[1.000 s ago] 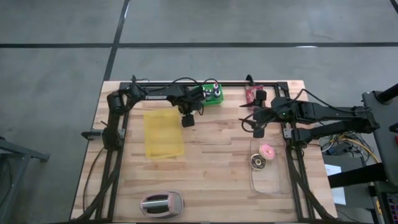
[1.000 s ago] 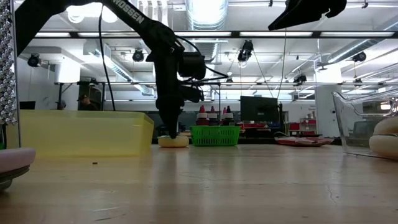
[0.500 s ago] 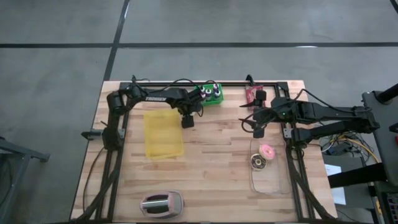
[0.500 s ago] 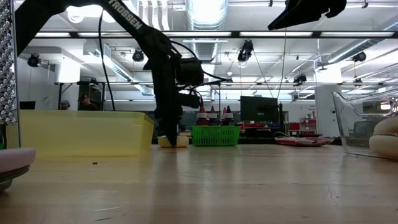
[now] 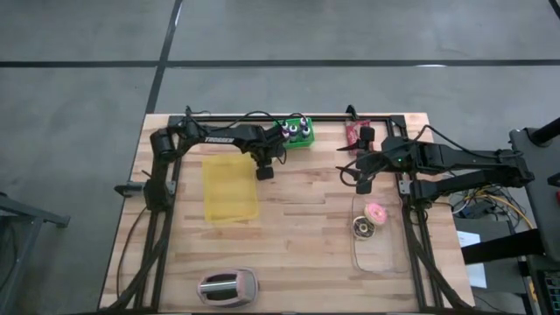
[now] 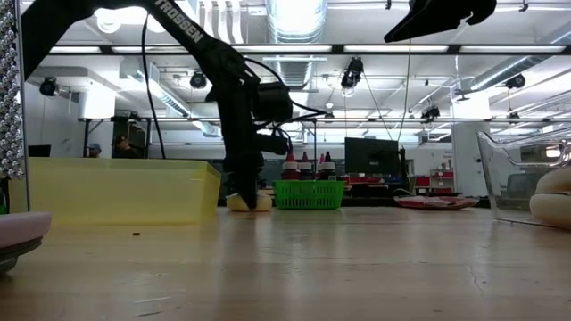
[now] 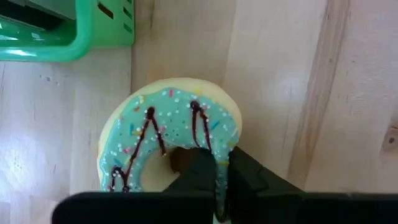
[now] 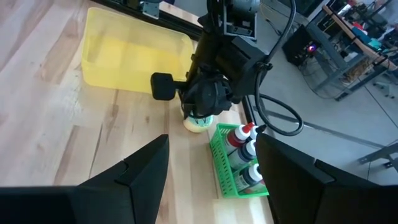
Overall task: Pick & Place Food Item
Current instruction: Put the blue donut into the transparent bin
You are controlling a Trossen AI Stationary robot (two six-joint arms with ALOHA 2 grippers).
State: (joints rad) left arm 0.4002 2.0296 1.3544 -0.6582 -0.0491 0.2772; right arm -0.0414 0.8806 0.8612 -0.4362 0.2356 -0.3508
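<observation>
table (image 5: 297, 232): showing pale wood planks with visible grain, smooth and faintly shining
donut (image 7: 171, 140): wearing glossy teal icing with dark drizzle and sprinkles
basket (image 7: 93, 37): looking like smooth green plastic
yellow bin (image 5: 229, 188): appearing as translucent plastic
clear tray (image 5: 376, 254): showing as transparent, glossy plastic
left gripper (image 7: 214, 180): looking matt black

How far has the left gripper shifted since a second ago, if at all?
Yes, slightly. In the low view the left gripper sits a little lower than before, down on the teal-iced donut, with its fingers now closed on the ring.
</observation>
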